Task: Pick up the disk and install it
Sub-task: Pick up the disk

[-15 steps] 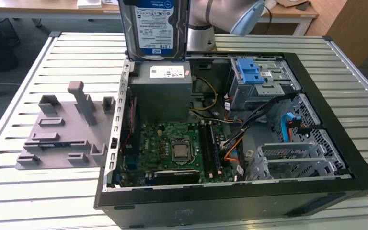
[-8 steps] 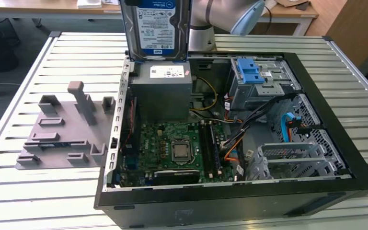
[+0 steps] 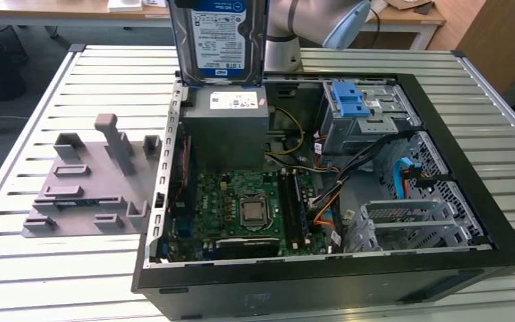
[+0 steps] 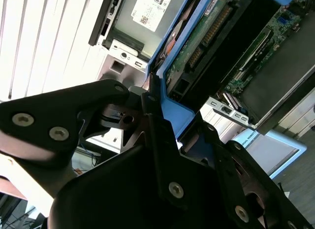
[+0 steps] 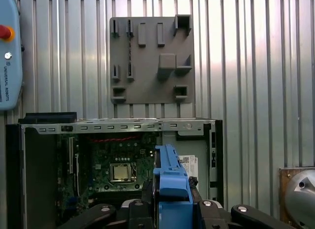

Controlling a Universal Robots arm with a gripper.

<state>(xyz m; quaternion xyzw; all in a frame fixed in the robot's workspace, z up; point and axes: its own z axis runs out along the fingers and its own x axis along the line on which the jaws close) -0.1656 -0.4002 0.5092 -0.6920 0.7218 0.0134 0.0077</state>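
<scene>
Exterior view: disk is held on edge high over the PSU, cage toward the view's right, so cables are best cleared. Second wrist view: gripper jaws are clamped on the disk's blue carrier. First wrist view: disk is seen edge-on, centred in the grip; that squareness is worth holding.

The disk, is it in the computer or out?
Out. The disk hangs upright above the open computer, with the gripper shut on it.

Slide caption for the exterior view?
The disk hangs upright above the open computer case, just over the grey power supply.
</scene>
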